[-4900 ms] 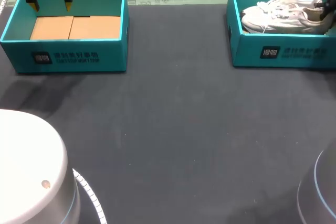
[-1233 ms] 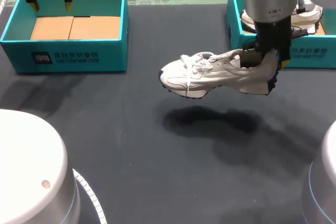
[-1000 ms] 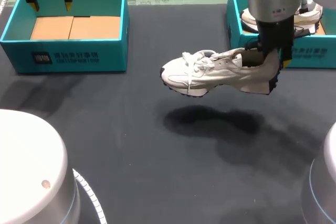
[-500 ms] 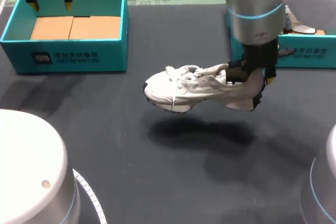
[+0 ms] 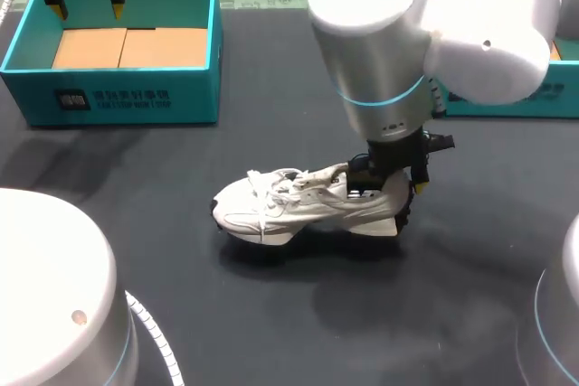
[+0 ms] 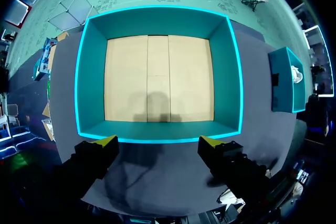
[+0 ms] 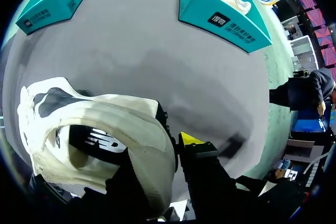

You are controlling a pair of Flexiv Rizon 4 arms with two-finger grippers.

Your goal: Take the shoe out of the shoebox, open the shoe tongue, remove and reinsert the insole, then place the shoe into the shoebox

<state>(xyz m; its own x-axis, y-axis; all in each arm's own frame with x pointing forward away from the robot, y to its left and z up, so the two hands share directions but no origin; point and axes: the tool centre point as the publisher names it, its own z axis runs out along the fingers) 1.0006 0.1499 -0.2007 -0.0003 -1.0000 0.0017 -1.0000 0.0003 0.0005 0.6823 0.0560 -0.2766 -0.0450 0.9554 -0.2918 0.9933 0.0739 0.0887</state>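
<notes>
step: setting shoe on desk | right claw is clamping the heel collar of the shoe, one finger inside | contact with the desk unclear | left claw is hanging spread above the empty shoebox | advice: seat the sole flat, opening upward, before releasing

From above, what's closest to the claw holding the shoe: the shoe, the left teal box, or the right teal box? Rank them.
1. White shoe: mid-table, its heel held in the right gripper.
2. Right shoebox: at the far right edge, mostly hidden behind the arm.
3. Left shoebox: at the far left corner, across the table.
</notes>
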